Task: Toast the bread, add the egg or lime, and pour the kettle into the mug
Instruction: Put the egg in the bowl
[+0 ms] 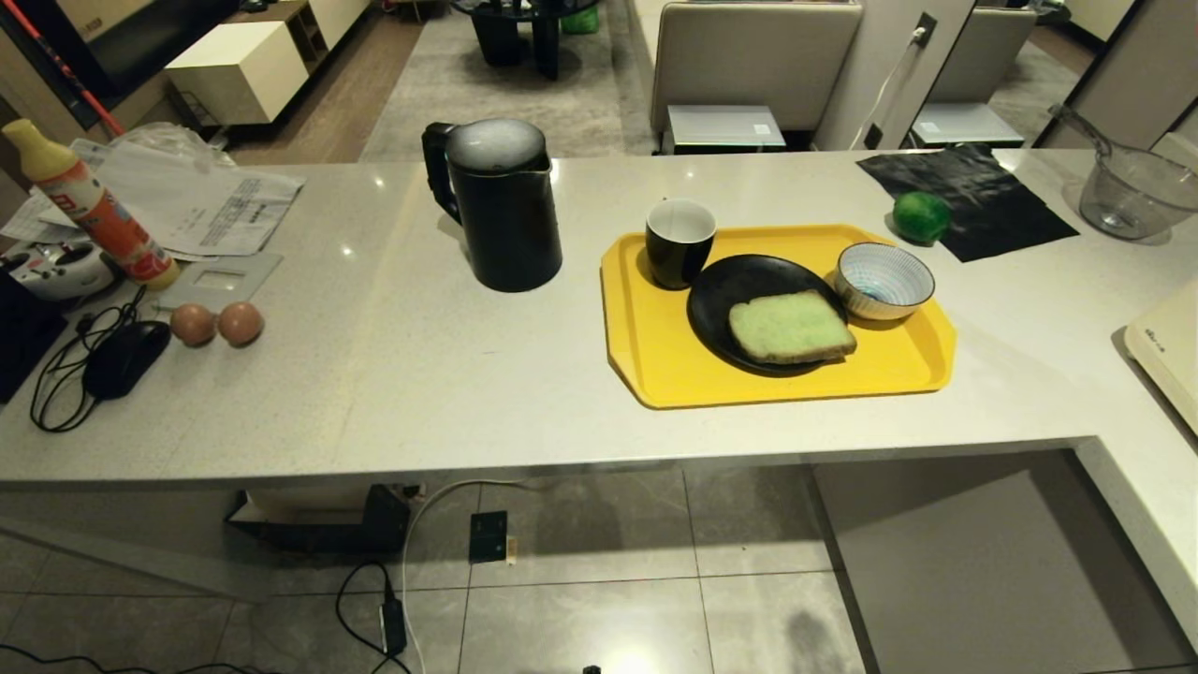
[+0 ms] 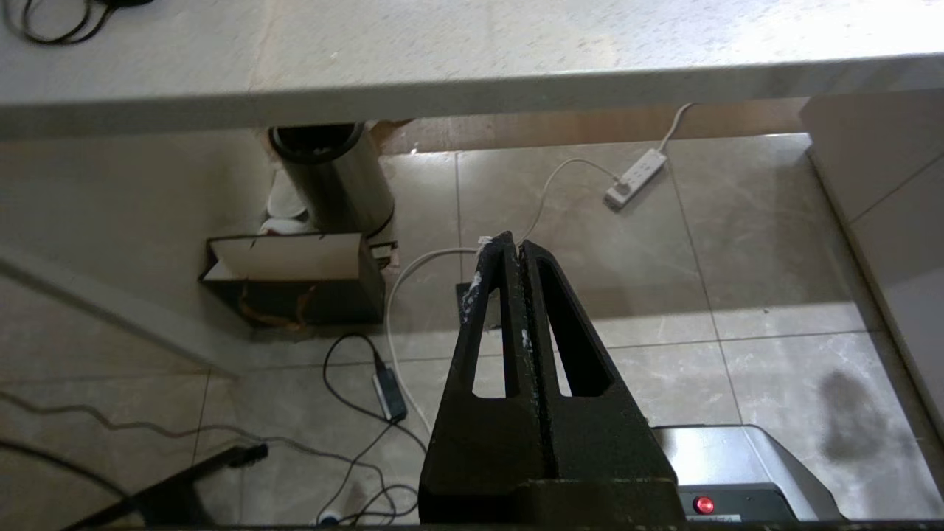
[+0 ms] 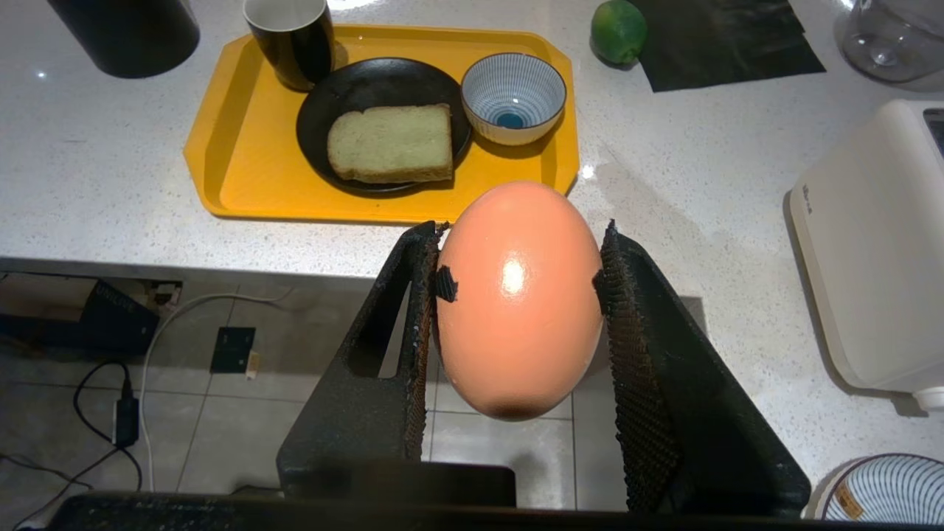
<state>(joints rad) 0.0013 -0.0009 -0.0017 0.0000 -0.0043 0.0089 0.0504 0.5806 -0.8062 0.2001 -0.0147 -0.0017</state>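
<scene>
My right gripper (image 3: 521, 230) is shut on a pinkish-brown egg (image 3: 516, 310), held over the counter's front edge, short of the yellow tray (image 3: 221, 169). On the tray, the bread (image 1: 791, 328) (image 3: 391, 144) lies on a black plate (image 1: 739, 281). The black mug (image 1: 679, 241) (image 3: 291, 37) stands upright behind the plate. The black kettle (image 1: 505, 211) stands left of the tray. The lime (image 1: 921, 217) (image 3: 618, 29) rests on the counter behind the tray's right end. Two more eggs (image 1: 217, 324) lie far left. My left gripper (image 2: 510, 242) is shut and empty, over the floor. Neither arm shows in the head view.
A blue-and-white striped bowl (image 1: 883, 279) sits on the tray's right side. A black sheet (image 1: 973, 201) and a glass jug (image 1: 1132, 192) are at the back right. A white appliance (image 3: 870, 251) stands at the right. A sauce bottle (image 1: 94, 206), papers and a mouse (image 1: 126, 360) crowd the left end.
</scene>
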